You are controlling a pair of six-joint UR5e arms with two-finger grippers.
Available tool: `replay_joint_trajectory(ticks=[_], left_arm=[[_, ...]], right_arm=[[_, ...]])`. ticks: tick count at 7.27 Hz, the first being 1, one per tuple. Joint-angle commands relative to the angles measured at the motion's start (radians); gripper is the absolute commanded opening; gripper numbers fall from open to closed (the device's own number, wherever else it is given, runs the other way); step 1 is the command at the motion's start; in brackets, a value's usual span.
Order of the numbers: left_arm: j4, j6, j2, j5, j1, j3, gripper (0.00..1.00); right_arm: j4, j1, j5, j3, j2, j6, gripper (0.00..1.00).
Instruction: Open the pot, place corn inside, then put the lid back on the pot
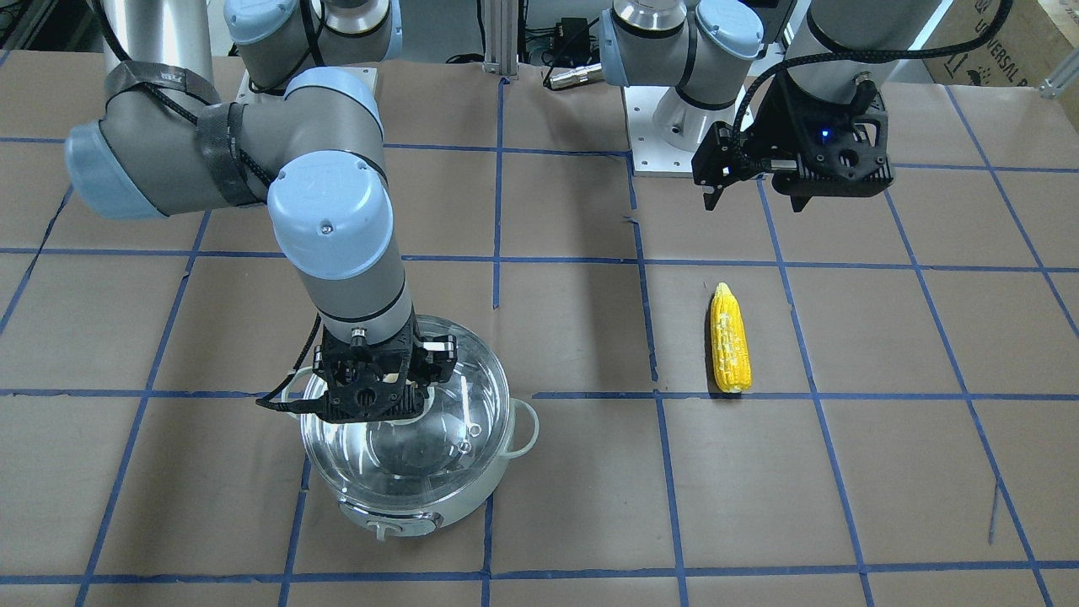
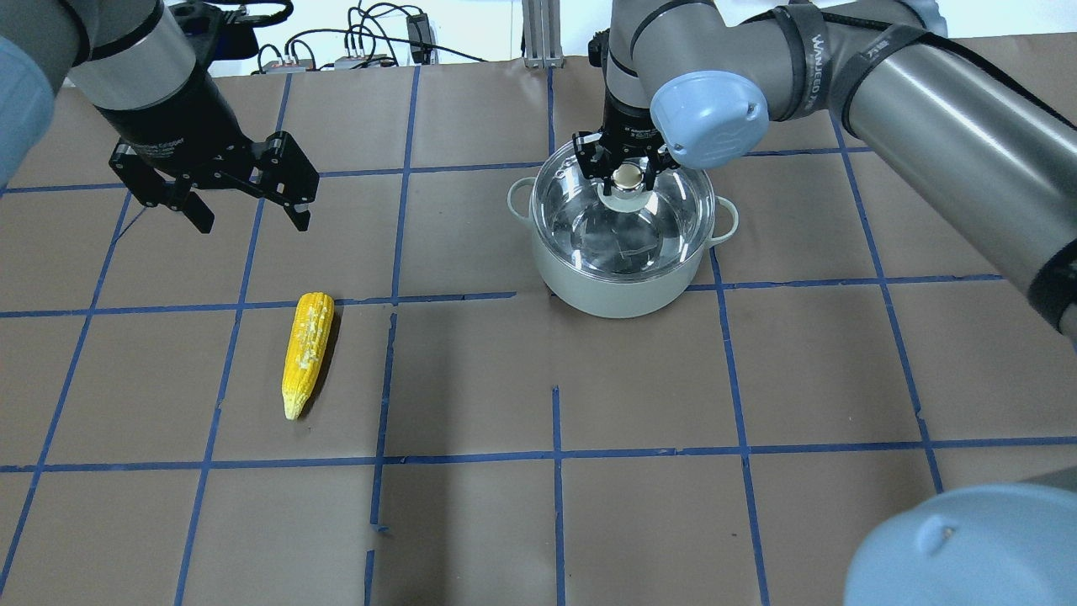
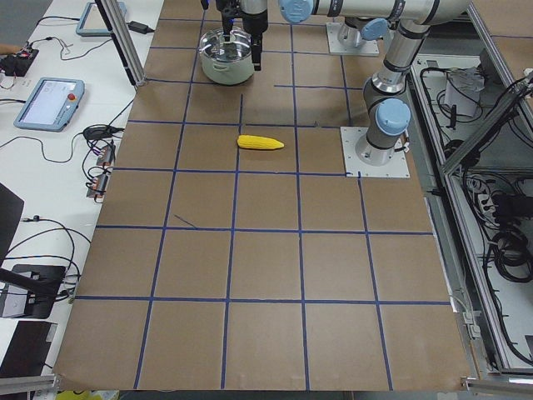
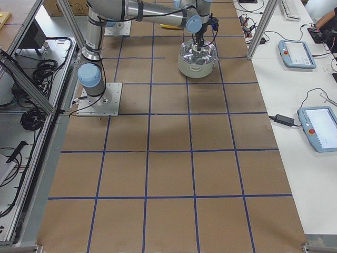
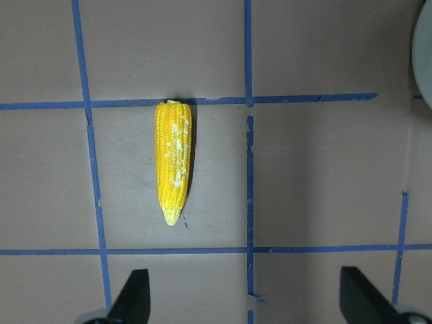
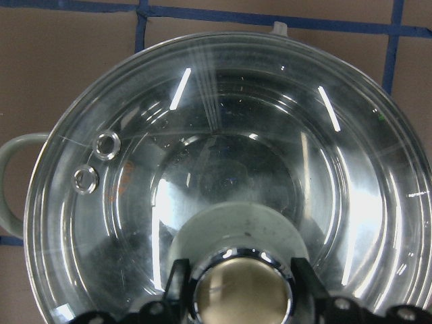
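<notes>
The mint-white pot [image 2: 623, 295] stands on the table with the clear glass lid [image 2: 589, 227] sitting on it. My right gripper [image 2: 627, 172] comes down from above, its fingers closing on either side of the lid's metallic knob [image 6: 241, 290]. In the front view the gripper [image 1: 375, 396] covers the knob above the pot [image 1: 438, 518]. The yellow corn [image 2: 307, 353] lies flat on the paper, well apart from the pot; it also shows in the left wrist view [image 5: 173, 158]. My left gripper [image 2: 252, 220] hangs open and empty above the table, near the corn.
The table is brown paper with a blue tape grid. The arms' base plates [image 1: 674, 143] are at the robot's edge. Side benches with tablets [image 4: 297, 52] run along the far side of the table.
</notes>
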Motion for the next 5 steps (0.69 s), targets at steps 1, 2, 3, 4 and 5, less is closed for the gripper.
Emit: replay_joint_trajectory(ticks=[1, 2, 3, 4, 5], left_arm=[[0.000, 0.001, 0.000, 0.000, 0.000, 0.001, 1.00], [0.000, 0.001, 0.000, 0.001, 0.002, -0.001, 1.00], [0.000, 0.001, 0.000, 0.000, 0.002, 0.001, 1.00], [0.000, 0.001, 0.000, 0.000, 0.002, 0.001, 1.00], [0.000, 0.001, 0.000, 0.000, 0.002, 0.001, 1.00]], right_arm=[[0.006, 0.016, -0.007, -0.014, -0.004, 0.000, 0.56], [0.055, 0.033, -0.016, -0.058, -0.004, 0.000, 0.55], [0.151, 0.030, -0.016, -0.118, -0.010, -0.001, 0.53], [0.218, 0.020, -0.015, -0.161, -0.038, -0.015, 0.52], [0.235, 0.008, -0.013, -0.152, -0.086, -0.037, 0.51]])
